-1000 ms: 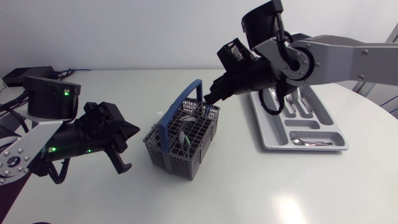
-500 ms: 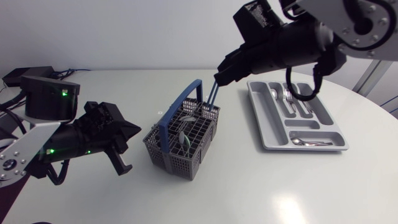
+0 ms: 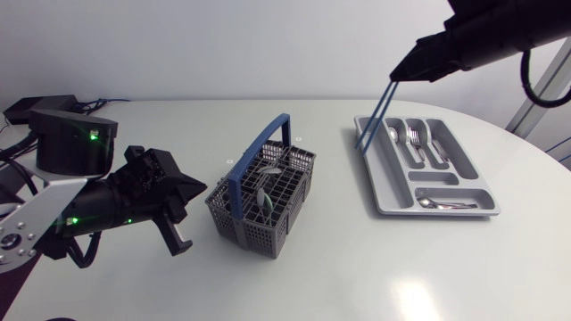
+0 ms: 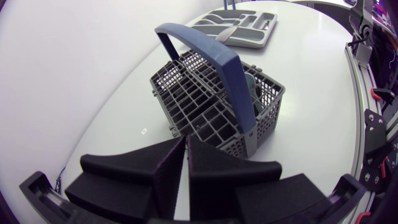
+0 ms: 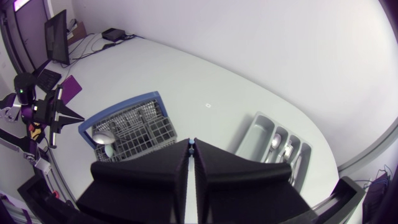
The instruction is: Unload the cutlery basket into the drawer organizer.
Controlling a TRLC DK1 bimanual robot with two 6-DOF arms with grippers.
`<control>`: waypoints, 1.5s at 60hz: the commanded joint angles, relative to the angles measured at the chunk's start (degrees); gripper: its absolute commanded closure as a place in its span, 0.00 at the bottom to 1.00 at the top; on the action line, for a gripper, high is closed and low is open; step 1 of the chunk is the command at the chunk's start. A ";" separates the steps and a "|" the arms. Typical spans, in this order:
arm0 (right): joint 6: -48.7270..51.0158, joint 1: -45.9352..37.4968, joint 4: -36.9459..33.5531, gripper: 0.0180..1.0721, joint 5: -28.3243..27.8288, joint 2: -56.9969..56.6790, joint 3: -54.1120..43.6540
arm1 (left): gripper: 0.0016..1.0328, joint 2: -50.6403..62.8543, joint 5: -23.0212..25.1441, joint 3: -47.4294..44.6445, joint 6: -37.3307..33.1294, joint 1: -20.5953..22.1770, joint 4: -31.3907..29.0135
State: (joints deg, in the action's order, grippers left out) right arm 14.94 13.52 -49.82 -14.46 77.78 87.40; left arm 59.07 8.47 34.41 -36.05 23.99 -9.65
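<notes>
The grey cutlery basket (image 3: 264, 203) with a blue handle (image 3: 257, 153) stands mid-table and holds some cutlery (image 3: 262, 196). High at the right, my right gripper (image 3: 399, 75) is shut on a thin blue utensil (image 3: 375, 116). The utensil hangs down to the far-left corner of the grey drawer organizer (image 3: 390, 201). In the right wrist view only a blue tip shows between the closed fingers of the right gripper (image 5: 191, 144), far above the basket (image 5: 127, 132) and the organizer (image 5: 256, 127). My left gripper (image 3: 198, 188) is shut and empty, just left of the basket. The left gripper (image 4: 186, 140) points at the basket (image 4: 217, 106).
Forks and a spoon (image 3: 414, 138) lie in the organizer's long slots, and more cutlery (image 3: 443, 204) lies in its front slot. A black box (image 3: 40, 107) with cables sits at the table's back left. White tabletop lies in front of the basket and organizer.
My right arm lifted the blue utensil out of the basket and carried it up and right to the organizer's corner. The left arm stayed put.
</notes>
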 commanded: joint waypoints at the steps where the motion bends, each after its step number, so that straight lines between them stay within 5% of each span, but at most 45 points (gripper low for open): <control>1: 3.52 -3.94 -3.53 0.94 -1.71 4.14 2.61 | 0.79 -0.80 -0.56 -0.75 -0.51 0.45 -0.63; 23: 8.09 -11.41 -10.12 0.94 -2.15 15.74 8.14 | 0.79 -1.15 -0.56 -1.10 -0.86 0.27 -0.55; 50: 13.36 -15.72 -25.41 0.94 -4.61 36.57 26.51 | 0.79 -1.50 -0.30 -1.54 -1.74 -0.35 -0.63; 70: 13.10 -15.72 -25.15 0.94 -5.84 43.42 29.41 | 0.79 -1.50 -0.12 -1.72 -2.27 -1.05 -0.63; 90: 9.23 -15.98 -15.92 0.93 -6.64 48.78 29.94 | 0.79 -1.68 -0.12 -1.98 -2.18 -1.05 -0.63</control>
State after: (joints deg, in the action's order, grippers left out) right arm 25.67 -2.33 -67.40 -21.04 123.83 116.60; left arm 58.11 8.49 34.15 -37.36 23.42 -10.04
